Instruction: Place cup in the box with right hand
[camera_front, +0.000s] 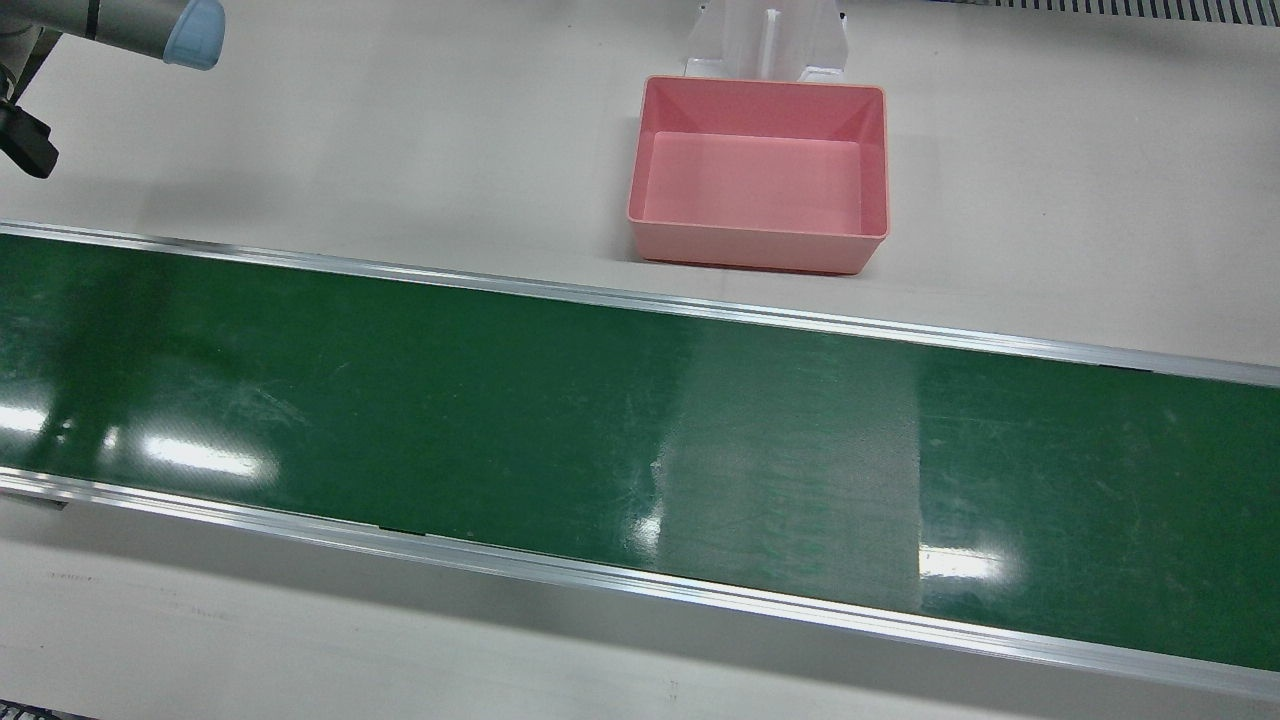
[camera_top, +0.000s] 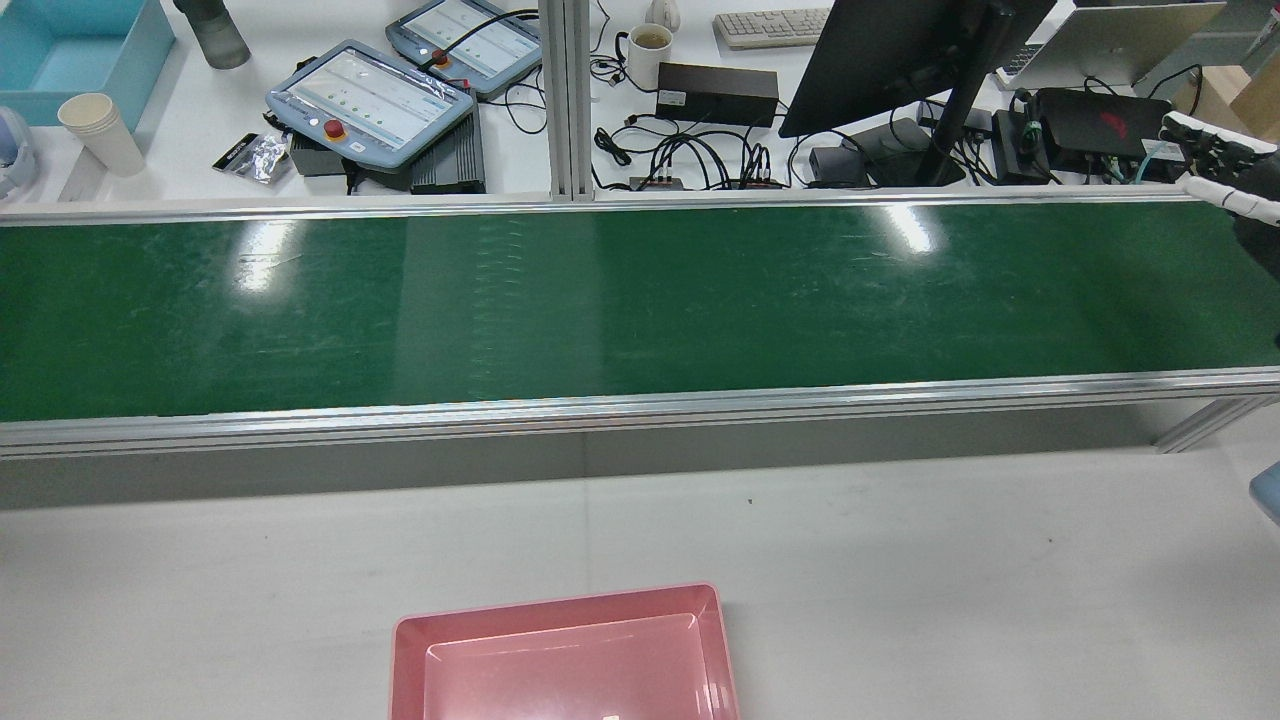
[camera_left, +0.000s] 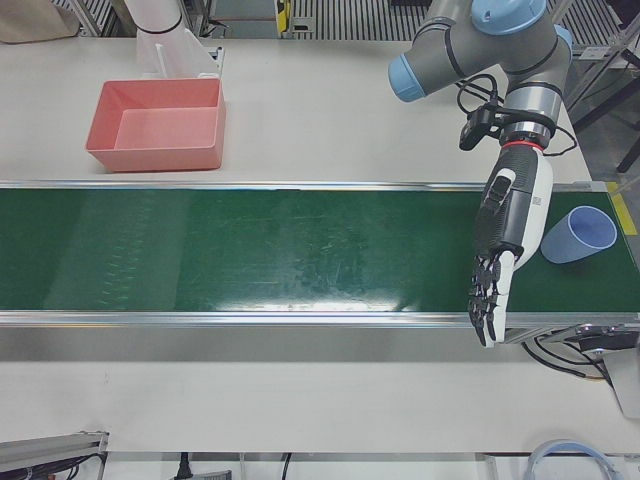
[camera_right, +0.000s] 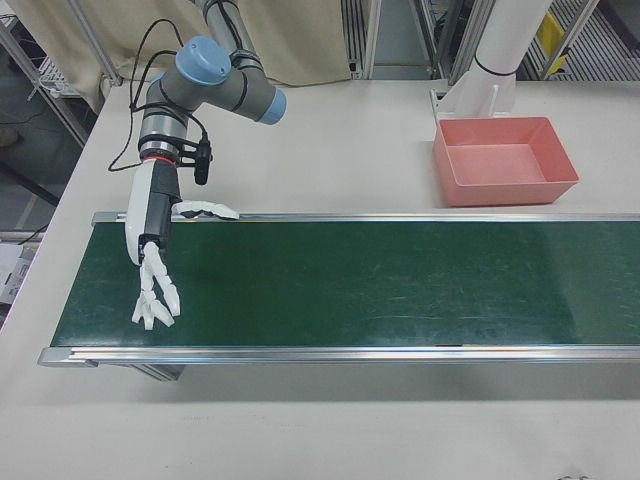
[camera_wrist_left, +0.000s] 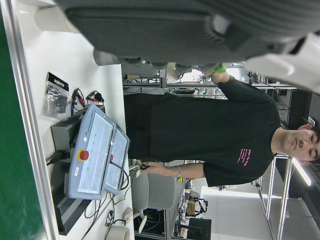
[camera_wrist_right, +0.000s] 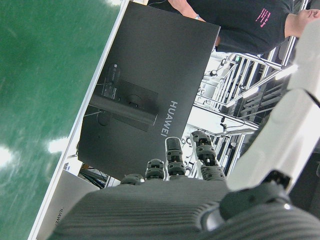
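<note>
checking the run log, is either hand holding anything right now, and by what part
Nothing is held. The right hand hangs open over the green belt, and the left hand is open too, beside the blue cup standing upright.

Premises: a robotics laboratory or automation test cell, not a home or shop. Evidence follows. A long green conveyor belt with aluminium side rails crosses a plain white work table. 2 industrial robot arms stand at the station, one visible in the left-front view, the other in the right-front view. Beyond the belt is an operators' bench carrying 2 teach pendants with red stop buttons, a monitor, a keyboard, power bricks and loose cabling. Aluminium framing posts divide the bench. A standing person in black is at that bench.
</note>
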